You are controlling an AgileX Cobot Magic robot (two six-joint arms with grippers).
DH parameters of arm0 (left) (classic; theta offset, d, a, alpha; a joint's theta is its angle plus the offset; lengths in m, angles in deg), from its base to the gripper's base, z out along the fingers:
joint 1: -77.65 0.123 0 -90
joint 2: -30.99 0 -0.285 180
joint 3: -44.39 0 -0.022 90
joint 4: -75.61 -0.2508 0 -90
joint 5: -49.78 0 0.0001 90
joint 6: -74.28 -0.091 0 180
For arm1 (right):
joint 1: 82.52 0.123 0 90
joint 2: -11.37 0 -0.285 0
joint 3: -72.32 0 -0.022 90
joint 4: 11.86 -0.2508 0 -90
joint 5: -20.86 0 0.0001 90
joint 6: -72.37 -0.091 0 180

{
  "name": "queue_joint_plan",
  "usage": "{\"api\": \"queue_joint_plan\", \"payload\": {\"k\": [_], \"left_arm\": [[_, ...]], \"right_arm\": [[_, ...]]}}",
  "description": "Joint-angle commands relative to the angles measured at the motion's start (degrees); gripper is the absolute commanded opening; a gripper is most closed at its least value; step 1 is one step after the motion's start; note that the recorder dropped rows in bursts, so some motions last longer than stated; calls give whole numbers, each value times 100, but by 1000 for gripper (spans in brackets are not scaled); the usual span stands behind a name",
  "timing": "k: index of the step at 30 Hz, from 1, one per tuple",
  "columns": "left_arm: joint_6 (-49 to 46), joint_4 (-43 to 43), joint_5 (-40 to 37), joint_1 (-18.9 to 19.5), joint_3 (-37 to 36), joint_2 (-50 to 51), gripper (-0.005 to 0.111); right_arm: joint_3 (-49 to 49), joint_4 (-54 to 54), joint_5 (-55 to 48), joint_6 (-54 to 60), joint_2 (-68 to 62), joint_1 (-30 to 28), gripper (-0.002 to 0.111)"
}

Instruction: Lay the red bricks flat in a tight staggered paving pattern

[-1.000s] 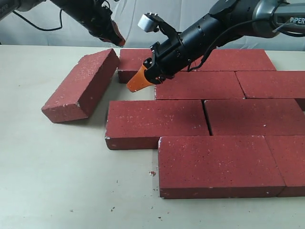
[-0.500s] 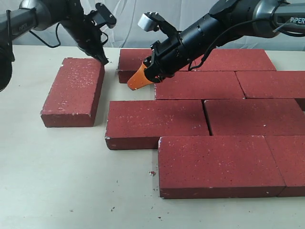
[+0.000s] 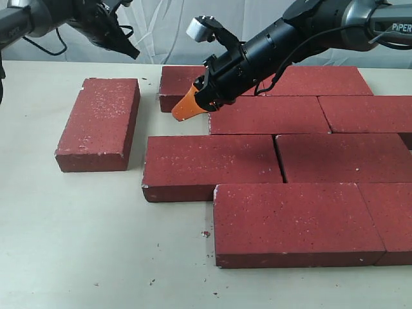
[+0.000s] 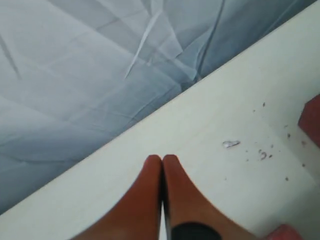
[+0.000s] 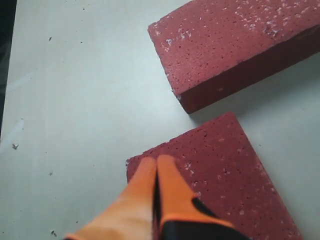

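Nine or so bricks (image 3: 296, 222) in view, all flat on the counter (image 3: 71, 251). Eight are packed in four staggered rows to the right. One loose brick (image 3: 100, 122) lies apart on the left, turned crosswise to the rows, with a clear gap to the third-row brick (image 3: 209, 164). Left tool (image 3: 127, 49) hangs over the counter's far side beyond the loose brick, fingers pressed together, empty. Right tool (image 3: 185, 108) is likewise pinched closed and empty, tips at the near corner of the back-left brick (image 3: 177, 80); contact cannot be told. Judgement: the bricks are heavy, rigid and rough, so they should not slip, but the corners chip, and crumbs already dot the counter. They look too broad to pinch across the flat face; pushing low on a side or end face seems safer. Room: bare counter lies left of and in front of the loose brick. An open notch sits left of the second-row brick (image 3: 267, 114). Neighbouring edges there leave little slack for turning.
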Motion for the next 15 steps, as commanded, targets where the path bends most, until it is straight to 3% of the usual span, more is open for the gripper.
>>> {"api": "queue_joint_plan", "payload": {"k": [1, 15], "left_arm": [[-751, 755, 254, -12, 25, 325, 0], [-818, 572, -260, 172, 47, 550, 0]], "right_arm": [[-33, -43, 25, 45, -1, -3, -1], [-33, -55, 51, 45, -1, -3, -1]]}}
